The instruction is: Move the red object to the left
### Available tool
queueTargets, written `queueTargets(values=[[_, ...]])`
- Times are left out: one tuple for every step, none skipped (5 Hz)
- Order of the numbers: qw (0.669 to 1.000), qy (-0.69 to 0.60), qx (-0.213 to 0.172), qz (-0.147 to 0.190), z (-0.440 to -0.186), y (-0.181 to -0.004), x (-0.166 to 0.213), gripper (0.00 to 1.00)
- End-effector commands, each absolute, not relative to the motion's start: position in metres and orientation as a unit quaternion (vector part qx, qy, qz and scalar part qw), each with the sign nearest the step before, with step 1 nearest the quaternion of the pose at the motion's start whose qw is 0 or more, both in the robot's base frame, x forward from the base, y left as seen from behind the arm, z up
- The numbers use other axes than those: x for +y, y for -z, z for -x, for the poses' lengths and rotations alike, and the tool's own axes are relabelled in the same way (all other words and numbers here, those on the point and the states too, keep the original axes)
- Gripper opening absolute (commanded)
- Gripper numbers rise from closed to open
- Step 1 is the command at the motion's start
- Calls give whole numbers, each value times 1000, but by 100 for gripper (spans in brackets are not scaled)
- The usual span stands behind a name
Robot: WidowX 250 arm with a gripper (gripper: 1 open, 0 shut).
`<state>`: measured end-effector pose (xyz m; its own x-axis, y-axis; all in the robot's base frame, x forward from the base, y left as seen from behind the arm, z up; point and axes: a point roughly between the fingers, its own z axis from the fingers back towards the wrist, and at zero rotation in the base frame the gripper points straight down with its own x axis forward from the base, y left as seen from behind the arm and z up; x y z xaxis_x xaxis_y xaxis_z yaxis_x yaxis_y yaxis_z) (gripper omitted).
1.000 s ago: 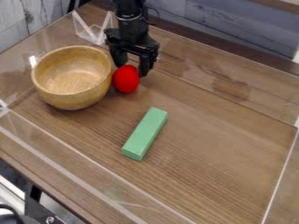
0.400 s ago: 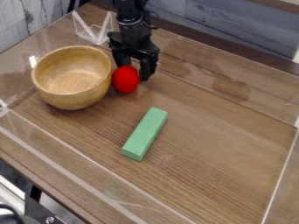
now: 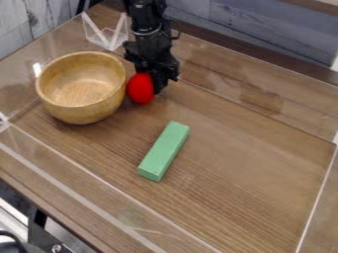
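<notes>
The red object [image 3: 138, 91] is a small rounded toy that rests on the wooden table, right beside the wooden bowl [image 3: 81, 89]. My gripper [image 3: 152, 79] comes straight down onto its back upper part. The black fingers [image 3: 166, 73] are at the toy's back edge, not shut around it. Its top is hidden behind the fingers, and its lower front shows.
A flat green rectangular block [image 3: 164, 151] lies diagonally in the middle of the table [image 3: 251, 119]. The bowl stands to the left of the toy, almost touching it. Low clear plastic walls [image 3: 40, 168] border the table.
The gripper's fingers show no clear closing around the red object. The arm has moved down a little, but the toy has not shifted noticeably.
</notes>
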<state>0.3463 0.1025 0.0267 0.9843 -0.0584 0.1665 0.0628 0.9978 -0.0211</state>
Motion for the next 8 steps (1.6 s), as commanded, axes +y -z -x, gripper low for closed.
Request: queueTargets(values=[[993, 44, -107, 8, -355, -49, 99, 100], [993, 53, -108, 10, -354, -49, 99, 100], [992, 62, -109, 13, -353, -48, 98, 100], [992, 69, -109, 15, -345, -60, 102, 100], [991, 76, -111, 15, -339, -72, 105, 100], [991, 67, -119, 9, -341, -85, 105, 100], [990, 60, -126, 2, -343, -96, 104, 100], [989, 65, -133, 1, -348, -108, 96, 100]])
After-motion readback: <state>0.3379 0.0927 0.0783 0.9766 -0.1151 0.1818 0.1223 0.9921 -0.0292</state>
